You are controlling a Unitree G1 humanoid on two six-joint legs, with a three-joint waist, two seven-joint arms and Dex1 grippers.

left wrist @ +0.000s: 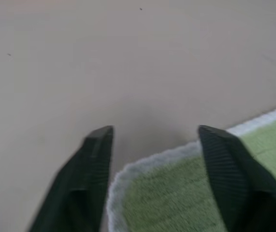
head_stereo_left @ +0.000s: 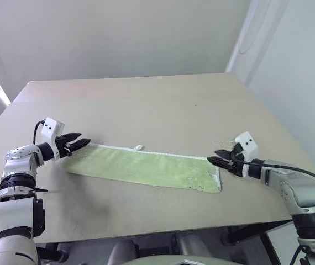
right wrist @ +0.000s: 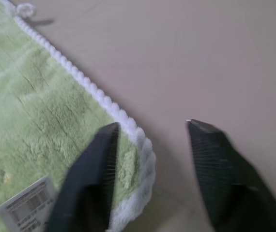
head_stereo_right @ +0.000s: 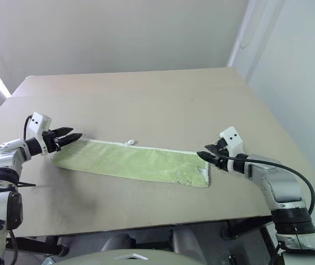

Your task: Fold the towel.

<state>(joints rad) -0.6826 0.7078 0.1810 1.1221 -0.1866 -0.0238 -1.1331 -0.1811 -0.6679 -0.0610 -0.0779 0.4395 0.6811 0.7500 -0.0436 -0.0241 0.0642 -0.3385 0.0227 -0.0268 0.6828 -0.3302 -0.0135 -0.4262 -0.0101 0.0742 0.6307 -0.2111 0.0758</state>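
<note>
Beige counter (head_stereo_left: 163, 105) w/ plain top in front of me; pale wall (head_stereo_left: 119, 33) behind, white panel (head_stereo_left: 295, 72) at right.

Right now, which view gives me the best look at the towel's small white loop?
The left eye view: the loop sits in plain sight on the far edge of the towel, with the whole strip around it. The right eye view shows it much the same. The right wrist view catches it in a corner.
</note>
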